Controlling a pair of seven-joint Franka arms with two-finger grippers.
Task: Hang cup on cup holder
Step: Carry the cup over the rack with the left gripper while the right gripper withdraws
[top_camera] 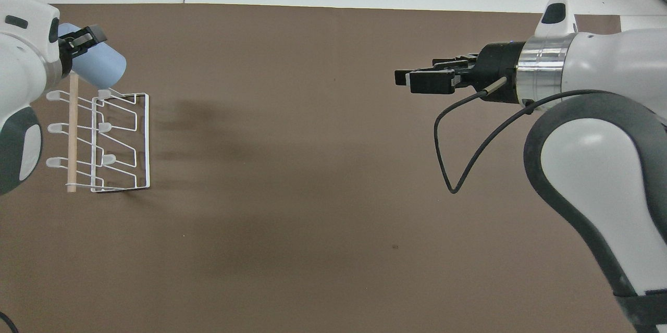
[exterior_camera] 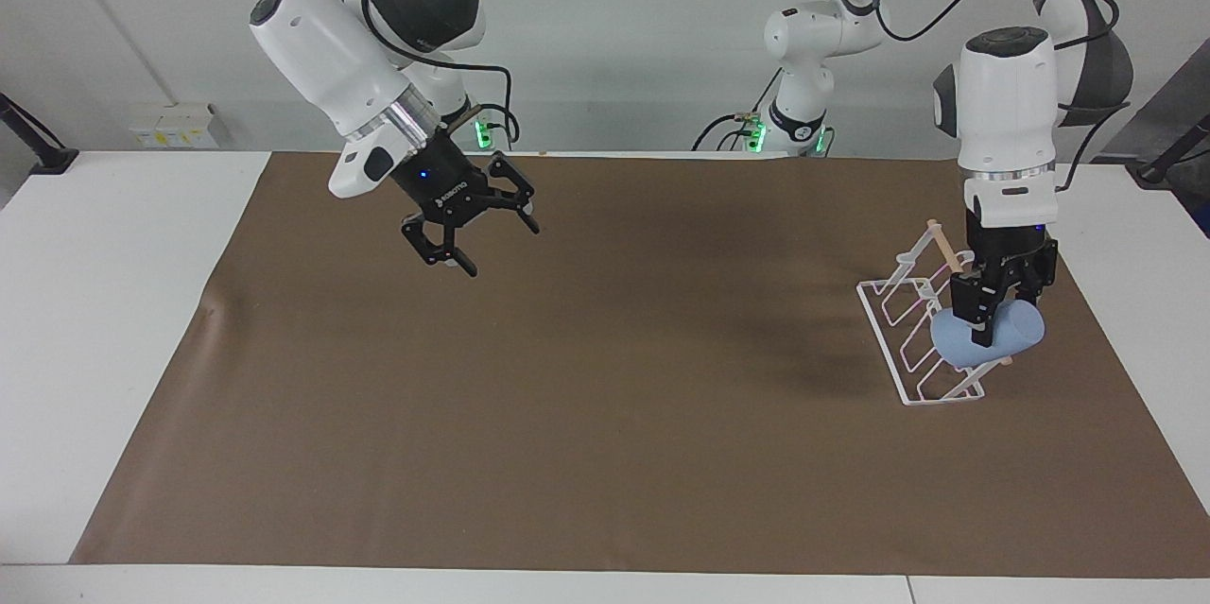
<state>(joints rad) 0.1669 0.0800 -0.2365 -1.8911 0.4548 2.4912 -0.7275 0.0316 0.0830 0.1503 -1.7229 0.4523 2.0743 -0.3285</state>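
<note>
We've got the small light blue plastic tumbler cup (exterior_camera: 988, 337) pinched in the left gripper (exterior_camera: 983, 325), fingers clamped on its wall, cup lying roughly on its side. That tilt looks deliberate: the open mouth has to line up with an angled prong before it can slide on. The cup hangs over the white wire cup holder with the wooden dowel (exterior_camera: 922, 325), at the rack's end farthest from the robots, toward the left arm's end of the table. We can't tell whether it already touches a prong; from overhead the cup (top_camera: 96, 67) sits just past the rack's (top_camera: 120, 140) far end.

Left arm pose: forearm near vertical, wrist pointing down at a slant over the rack, so the fingers come in from above.

Right gripper (exterior_camera: 468, 226) is up in the air over the brown mat (exterior_camera: 567, 396) at the right arm's end, jaws spread wide, holding nothing. That arm is moving away, well apart from the rack, which keeps it clear of the placement.

Our read: hang not yet done; next is seating the mouth on a prong.
</note>
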